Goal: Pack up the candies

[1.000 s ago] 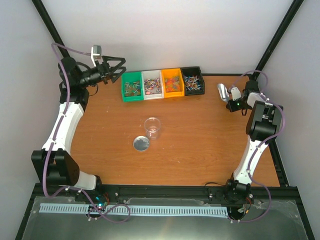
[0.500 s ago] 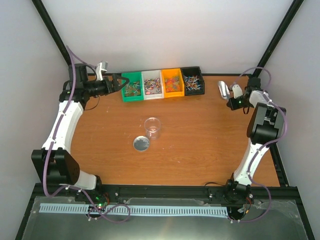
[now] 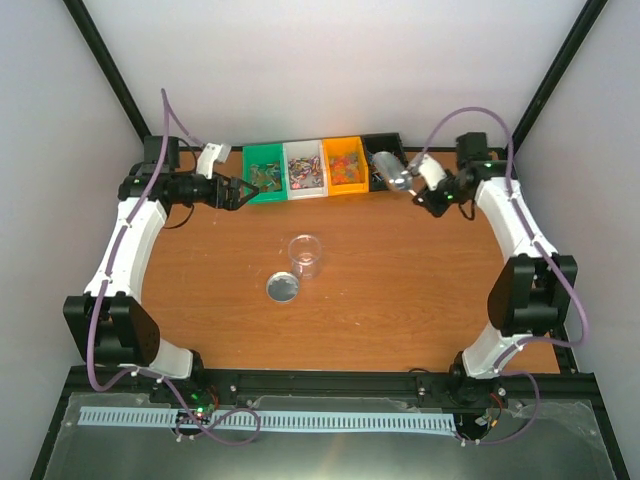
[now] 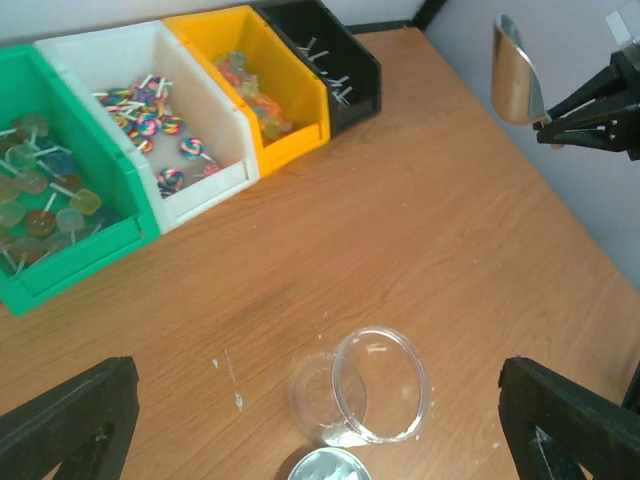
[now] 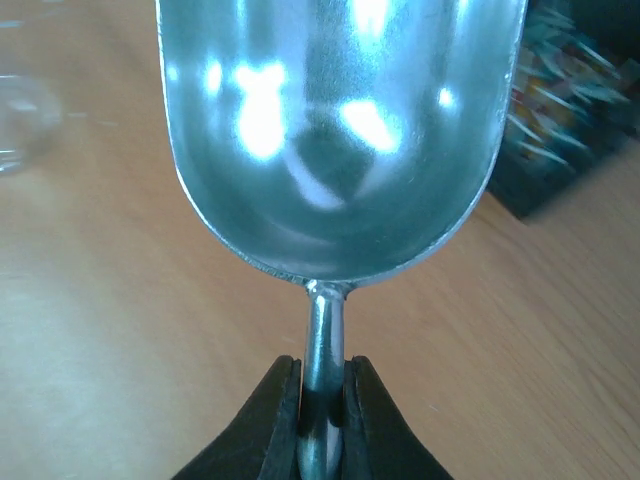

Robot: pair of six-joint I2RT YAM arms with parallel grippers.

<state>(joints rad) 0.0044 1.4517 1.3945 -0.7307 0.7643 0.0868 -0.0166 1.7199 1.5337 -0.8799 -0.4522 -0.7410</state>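
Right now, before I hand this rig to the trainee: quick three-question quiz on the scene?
1. True or false: the shiny metal scoop in the right pincer is empty.
2. Seen from above, which bin is leftmost in the row? A the green plastic bin; B the orange one; C the black one.
3. Fill in: the left pincer is ___.
Key: 1 true; 2 A; 3 open.
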